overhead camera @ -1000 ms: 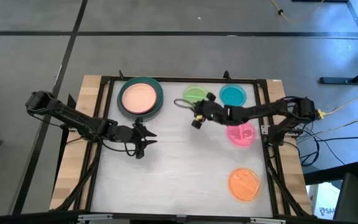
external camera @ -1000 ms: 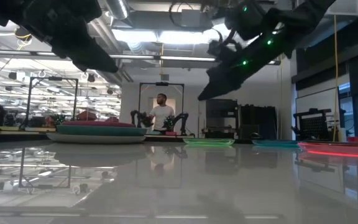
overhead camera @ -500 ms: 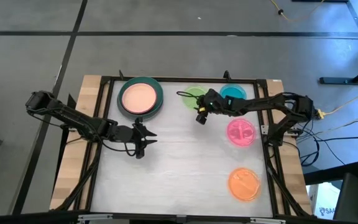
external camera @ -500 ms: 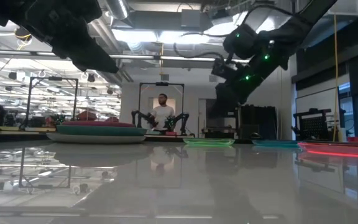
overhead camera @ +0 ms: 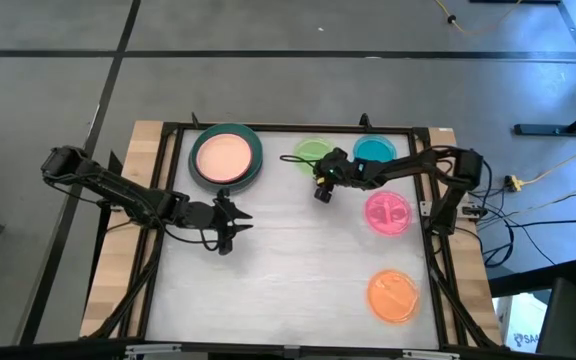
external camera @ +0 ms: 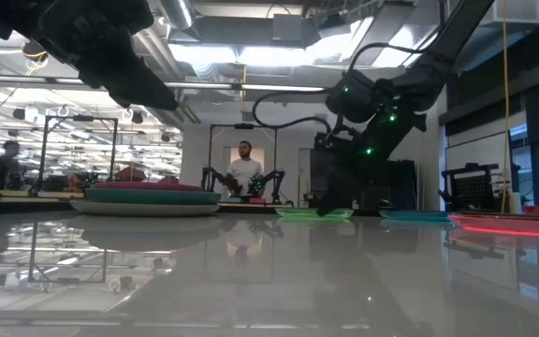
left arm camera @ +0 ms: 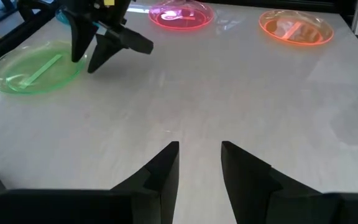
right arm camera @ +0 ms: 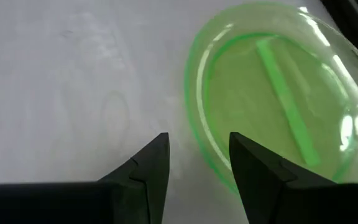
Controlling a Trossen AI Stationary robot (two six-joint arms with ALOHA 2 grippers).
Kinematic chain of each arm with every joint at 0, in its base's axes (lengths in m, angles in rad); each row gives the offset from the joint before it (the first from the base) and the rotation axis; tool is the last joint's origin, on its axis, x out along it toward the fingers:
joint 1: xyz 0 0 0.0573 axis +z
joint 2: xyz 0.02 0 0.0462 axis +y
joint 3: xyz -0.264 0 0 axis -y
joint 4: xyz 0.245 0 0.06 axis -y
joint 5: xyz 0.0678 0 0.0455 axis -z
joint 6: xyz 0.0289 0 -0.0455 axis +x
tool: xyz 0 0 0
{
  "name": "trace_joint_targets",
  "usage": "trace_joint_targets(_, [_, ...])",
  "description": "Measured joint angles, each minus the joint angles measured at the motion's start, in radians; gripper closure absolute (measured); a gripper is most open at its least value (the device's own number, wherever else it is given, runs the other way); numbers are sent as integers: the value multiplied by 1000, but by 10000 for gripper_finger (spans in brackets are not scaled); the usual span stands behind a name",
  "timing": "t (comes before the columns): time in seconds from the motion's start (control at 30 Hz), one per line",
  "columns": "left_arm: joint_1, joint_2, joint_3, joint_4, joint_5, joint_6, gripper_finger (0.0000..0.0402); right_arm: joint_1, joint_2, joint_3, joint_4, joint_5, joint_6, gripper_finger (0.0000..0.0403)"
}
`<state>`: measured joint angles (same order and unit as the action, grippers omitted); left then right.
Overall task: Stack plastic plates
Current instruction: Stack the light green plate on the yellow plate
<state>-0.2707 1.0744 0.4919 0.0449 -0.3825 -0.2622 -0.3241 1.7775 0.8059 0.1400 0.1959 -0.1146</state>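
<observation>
Right gripper (overhead camera: 319, 190) hovers low at the near rim of the green plate (overhead camera: 313, 152), fingers parted and empty.

The green plate lies by the table's far edge, beside the cyan plate (overhead camera: 375, 151); the pink plate (overhead camera: 387, 213) and orange plate (overhead camera: 393, 295) sit along the right side, the peach plate (overhead camera: 223, 156) stacked on the teal plate (overhead camera: 251, 160) far left. The table (overhead camera: 288, 280) is bare through its middle and front. The right wrist view shows the green rim (right arm camera: 194, 134) just beyond one fingertip; the left wrist view shows the left gripper (left arm camera: 199, 163) narrowly open, over bare table.
</observation>
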Motion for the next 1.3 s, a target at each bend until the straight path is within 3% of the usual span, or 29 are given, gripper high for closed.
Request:
trace_joint_targets(0.17, [0,0,0,0,-1,0,289,0,2,0,4,49,-21,245])
trace_joint_targets(0.47, [0,0,0,0,-1,0,289,-56,27,1,18,-25,-40,255])
trace_joint_targets(0.57, [0,0,1,-1,-2,3,289,-64,27,1,19,-68,-40,288])
trace_joint_targets(0.8, [0,0,1,0,-4,9,289,-63,27,1,30,-59,-70,395])
trace_joint_targets(0.97, [-3,0,1,0,-46,47,289,-63,27,54,-19,-63,-89,383])
trace_joint_targets(1.3, [-62,-45,1,-11,-115,136,289,-34,26,223,-36,-129,-116,399])
